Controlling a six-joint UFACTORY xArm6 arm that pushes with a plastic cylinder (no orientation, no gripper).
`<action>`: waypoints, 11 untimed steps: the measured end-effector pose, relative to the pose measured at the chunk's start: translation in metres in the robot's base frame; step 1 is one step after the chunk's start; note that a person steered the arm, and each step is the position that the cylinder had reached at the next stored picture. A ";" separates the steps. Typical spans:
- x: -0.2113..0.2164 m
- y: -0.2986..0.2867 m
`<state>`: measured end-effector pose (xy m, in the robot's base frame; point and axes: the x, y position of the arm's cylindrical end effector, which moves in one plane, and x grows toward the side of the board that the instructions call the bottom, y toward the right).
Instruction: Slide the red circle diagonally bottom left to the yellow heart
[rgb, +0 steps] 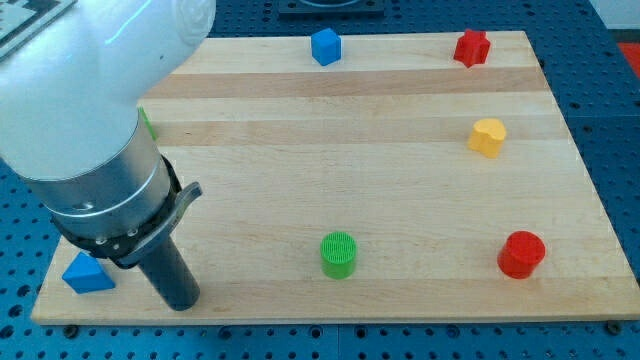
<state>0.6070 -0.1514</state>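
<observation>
Camera view: approach step, no pincer on this rig, just my tip at tabletop bottom left beside blue triangle, well apart from red circle at bottom right, yellow heart above it; next cross right.

We count seven blocks on the wooden board. Two are red: one red circle and one red star-like block. Two are blue: one blue cube and one blue triangle. We see two green pieces: one green cylinder and one green block, mostly hidden by the arm, its shape unclear. There is one yellow heart. There is one board.
</observation>
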 end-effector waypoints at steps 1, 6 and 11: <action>0.000 0.000; -0.250 0.189; -0.106 0.341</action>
<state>0.5010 0.1901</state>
